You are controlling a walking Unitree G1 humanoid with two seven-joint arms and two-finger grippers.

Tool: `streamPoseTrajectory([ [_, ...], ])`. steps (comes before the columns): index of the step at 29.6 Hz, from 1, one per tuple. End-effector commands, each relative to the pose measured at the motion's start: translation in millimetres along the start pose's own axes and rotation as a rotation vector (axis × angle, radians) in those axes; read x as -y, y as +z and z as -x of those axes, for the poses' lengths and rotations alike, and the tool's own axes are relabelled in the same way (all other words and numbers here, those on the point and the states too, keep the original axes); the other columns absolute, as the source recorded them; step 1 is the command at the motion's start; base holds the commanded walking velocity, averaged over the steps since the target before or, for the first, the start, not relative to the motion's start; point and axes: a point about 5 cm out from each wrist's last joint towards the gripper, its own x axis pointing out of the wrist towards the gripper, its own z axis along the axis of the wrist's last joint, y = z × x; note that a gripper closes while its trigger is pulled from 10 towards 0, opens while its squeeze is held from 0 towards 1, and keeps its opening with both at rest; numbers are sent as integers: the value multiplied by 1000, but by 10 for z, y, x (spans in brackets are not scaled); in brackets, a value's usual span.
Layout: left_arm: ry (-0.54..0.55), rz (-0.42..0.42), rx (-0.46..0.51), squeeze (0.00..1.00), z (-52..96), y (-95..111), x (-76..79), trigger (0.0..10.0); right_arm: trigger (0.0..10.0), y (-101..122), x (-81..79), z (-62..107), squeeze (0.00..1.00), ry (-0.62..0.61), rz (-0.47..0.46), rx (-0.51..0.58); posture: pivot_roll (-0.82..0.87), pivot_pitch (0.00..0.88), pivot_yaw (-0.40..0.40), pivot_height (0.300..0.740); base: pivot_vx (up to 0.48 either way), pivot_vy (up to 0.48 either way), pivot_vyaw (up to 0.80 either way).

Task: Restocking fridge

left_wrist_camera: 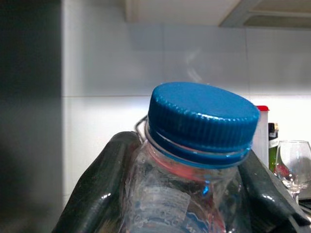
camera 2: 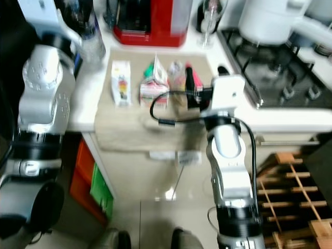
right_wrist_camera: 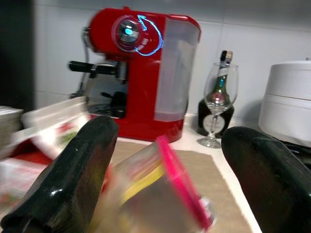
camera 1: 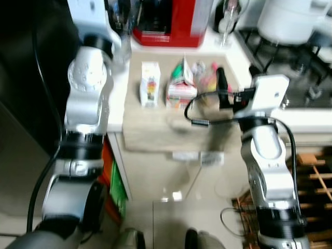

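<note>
left pincer [left_wrist_camera: 184, 194] clamped on blue-capped bottle [left_wrist_camera: 194, 145] | right pincer [right_wrist_camera: 165, 194] wide around pink-sealed bag [right_wrist_camera: 160, 194] on bench [camera 1: 155, 129] | risk: bag tipped against carton [camera 1: 180, 85] just beside, if closed off-centre

My view: mat [camera 1: 155, 132] on counter [camera 1: 118, 104] ahead. On mat, left to right: small carton [camera 1: 149, 84], gable-top carton [camera 1: 181, 85], pink-sealed plastic bag. Coffee machine [camera 1: 171, 21] behind mat; wine glass [camera 1: 229, 18] right of it, bottle [right_wrist_camera: 219, 104] behind glass. Stove [camera 1: 290, 67] far right. Water bottle [left_wrist_camera: 189, 179] at counter's left end.
</note>
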Motion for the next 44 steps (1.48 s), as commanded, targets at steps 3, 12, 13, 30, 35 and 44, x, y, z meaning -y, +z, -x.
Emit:
streamPoseTrajectory([
  [3,-7,-19,40,0,-40,102,20,10000,10000,7,17,-6,0,-14,-19,2,-69,0,-7,736,-365,0,0],
  [12,-21,-8,36,0,-34,96,29,10000,10000,13,21,-4,0,-20,-13,9,-69,0,-7,736,-365,0,0],
  [13,-22,-6,37,0,-33,97,30,10000,10000,12,23,-3,0,-22,-13,9,-69,0,-7,736,-368,0,0],
  [30,-92,74,-301,0,708,-641,177,10000,10000,-457,178,241,0,-112,-24,-196,-61,0,5,736,-173,0,0],
  [35,-85,120,-558,0,1359,-1114,159,10000,10000,-763,241,425,0,-134,-15,-324,-57,0,12,736,0,0,0],
  [44,70,230,-663,0,1855,-1217,89,10000,10000,-916,292,635,0,-119,27,-387,-66,0,4,736,0,-53,0],
])
